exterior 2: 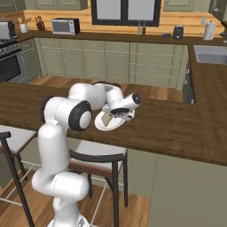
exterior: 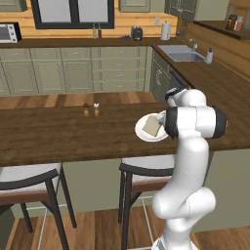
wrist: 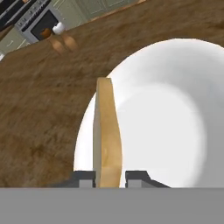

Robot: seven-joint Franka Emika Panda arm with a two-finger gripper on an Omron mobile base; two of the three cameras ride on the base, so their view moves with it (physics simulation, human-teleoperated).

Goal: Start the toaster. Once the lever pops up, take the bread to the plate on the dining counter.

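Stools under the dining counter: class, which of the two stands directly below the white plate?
The right-hand stool in the left base view, beside the robot's arm. The plate with the bread lies right above it; the other stool stands far off to the left.

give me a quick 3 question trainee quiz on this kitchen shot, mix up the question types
1. True or false: the flat tan-brown bread slice lies flat on the dark brown wood-grain dining counter, clear of the round white plate.
2. Multiple choice: the end effector fingertips sit A) wide apart with nothing between them, B) either side of the bread slice's lower edge, C) on the plate rim.
3. Fill in: beyond the plate on the counter stand two small brown ______.

Key
1. False: it stands on edge over the plate.
2. B
3. shakers
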